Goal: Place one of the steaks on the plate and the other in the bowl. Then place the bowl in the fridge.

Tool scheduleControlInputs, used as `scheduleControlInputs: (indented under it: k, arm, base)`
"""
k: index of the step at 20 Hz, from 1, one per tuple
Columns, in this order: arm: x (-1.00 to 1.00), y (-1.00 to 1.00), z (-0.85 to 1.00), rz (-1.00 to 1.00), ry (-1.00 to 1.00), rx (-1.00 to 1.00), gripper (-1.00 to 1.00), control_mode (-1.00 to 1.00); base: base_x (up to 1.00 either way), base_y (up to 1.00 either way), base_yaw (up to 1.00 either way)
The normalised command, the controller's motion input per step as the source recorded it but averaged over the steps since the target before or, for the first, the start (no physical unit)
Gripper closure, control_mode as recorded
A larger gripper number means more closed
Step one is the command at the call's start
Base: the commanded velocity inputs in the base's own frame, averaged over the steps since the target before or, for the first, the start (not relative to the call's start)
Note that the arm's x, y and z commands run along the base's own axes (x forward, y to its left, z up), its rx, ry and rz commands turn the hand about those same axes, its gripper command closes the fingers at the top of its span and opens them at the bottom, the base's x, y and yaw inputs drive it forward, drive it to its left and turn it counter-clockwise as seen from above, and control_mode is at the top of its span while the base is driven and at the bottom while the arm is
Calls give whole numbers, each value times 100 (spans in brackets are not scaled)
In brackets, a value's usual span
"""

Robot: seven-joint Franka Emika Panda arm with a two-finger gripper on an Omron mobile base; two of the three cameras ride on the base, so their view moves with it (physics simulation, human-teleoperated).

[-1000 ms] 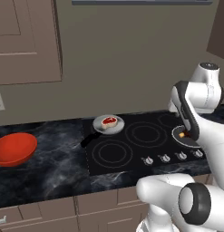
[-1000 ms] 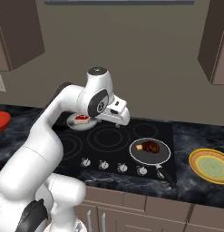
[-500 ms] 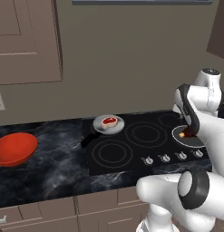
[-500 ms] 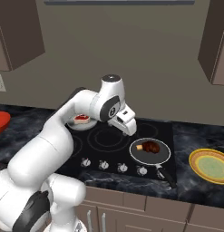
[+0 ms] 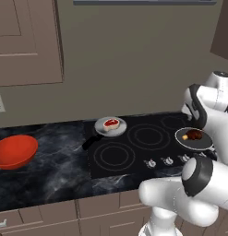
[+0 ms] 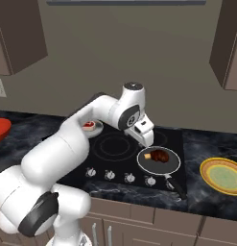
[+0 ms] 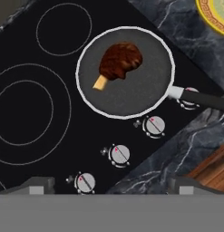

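Pincer [image 6: 148,139] open wide, empty, above pan [image 7: 124,72]. Brown steak [image 7: 120,60] in pan: soft, likely greasy, light. Grip across thick middle, not cream bone end.

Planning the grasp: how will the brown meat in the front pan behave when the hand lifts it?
The meat looks thick and lumpy, so it is probably stiff rather than floppy. It is small against its pan, so likely light. Its rounded top might slip from the open hand.
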Motion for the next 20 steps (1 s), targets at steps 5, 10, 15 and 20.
scheduleControlInputs:
  k: [5, 10, 15, 20]
  arm:
    - [11, -14, -17, -8, 0, 1, -100, -100]
    - [24, -6, -22, -10, 0, 0, -100, -100]
    - [25, -29, -29, -6, 1, 1, -100, -100]
    - [16, -28, -44, -3, 1, 0, -100, -100]
  base:
    - [0, 0, 0]
    - [0, 0, 0]
    - [0, 0, 0]
    - [0, 0, 0]
